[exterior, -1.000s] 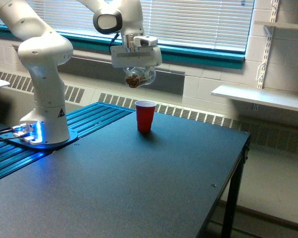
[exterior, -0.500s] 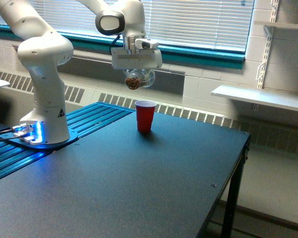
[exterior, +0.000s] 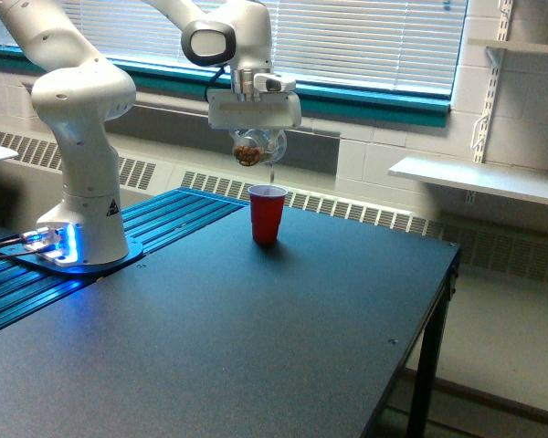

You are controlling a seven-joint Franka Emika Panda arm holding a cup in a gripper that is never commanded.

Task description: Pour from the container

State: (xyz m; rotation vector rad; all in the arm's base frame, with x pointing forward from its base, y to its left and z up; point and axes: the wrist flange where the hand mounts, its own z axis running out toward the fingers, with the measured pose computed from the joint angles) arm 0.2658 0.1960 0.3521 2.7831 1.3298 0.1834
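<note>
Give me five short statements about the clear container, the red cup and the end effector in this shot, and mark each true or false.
1. The end effector holds the clear container in the air above the table. True.
2. The red cup lies on its side. False: it stands upright on the table, mouth up.
3. Brown pieces show through the container's wall. True.
4. The container rests on the table beside the red cup. False: it hangs above the cup and does not touch it.
5. The red cup stands on the blue ribbed surface by the robot's base. False: it stands on the dark tabletop, toward the exterior view's right of that surface.
</note>
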